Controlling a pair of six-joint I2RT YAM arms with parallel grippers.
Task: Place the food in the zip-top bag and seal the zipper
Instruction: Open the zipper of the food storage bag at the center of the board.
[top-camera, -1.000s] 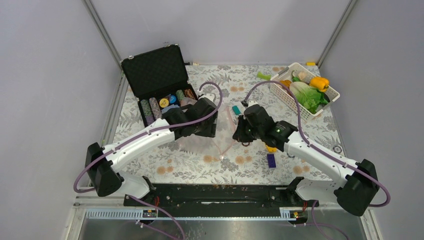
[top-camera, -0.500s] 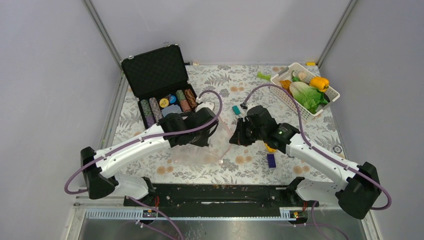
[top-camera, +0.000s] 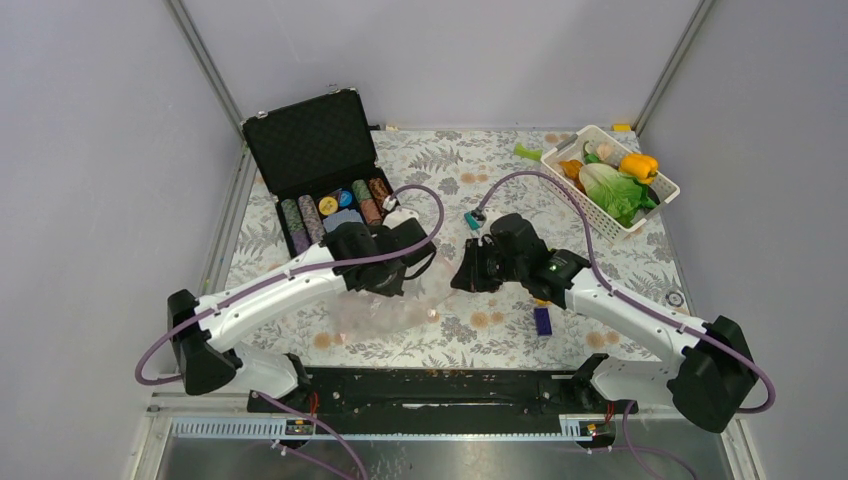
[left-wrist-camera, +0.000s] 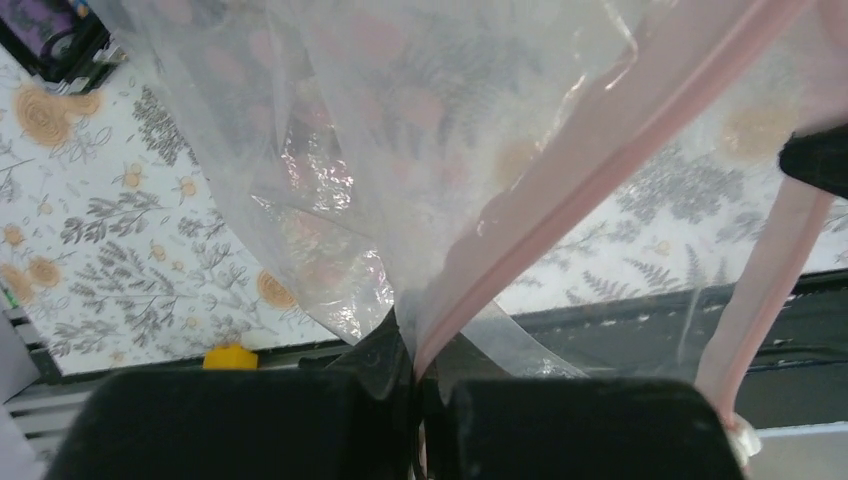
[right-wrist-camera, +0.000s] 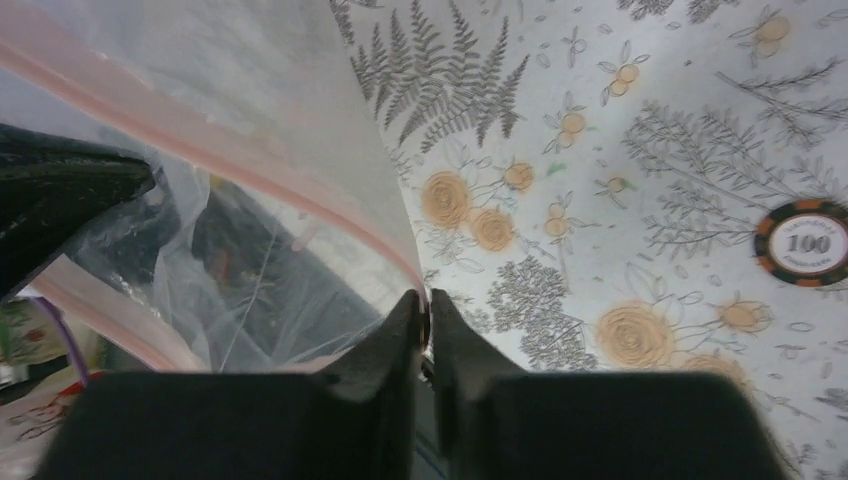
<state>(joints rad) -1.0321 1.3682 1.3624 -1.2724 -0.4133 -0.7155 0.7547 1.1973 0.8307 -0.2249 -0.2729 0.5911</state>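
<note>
Since a second ago the left gripper (left-wrist-camera: 415, 400) has clamped shut on the zip-top bag (top-camera: 385, 315), and it and the right gripper (right-wrist-camera: 425, 330) have shifted left, nearer the front edge of the floral table (top-camera: 480, 150). An open black case (top-camera: 310, 140) of poker chips stands at back left. A white basket (top-camera: 570, 185) at back right holds the food, including a lettuce leaf (top-camera: 612, 192) and a yellow-orange bell pepper (top-camera: 638, 165). The clear, pink-dotted bag hangs between the two grippers at mid-table, blurred from above. The left fingers are pressed together, pinching the pink zipper (left-wrist-camera: 590, 170) at the bag's mouth. The right fingers pinch the mouth's other pink edge. A blue block (top-camera: 542, 320) lies beside the right arm, and a lone chip (right-wrist-camera: 803, 243) lies on the table
</note>
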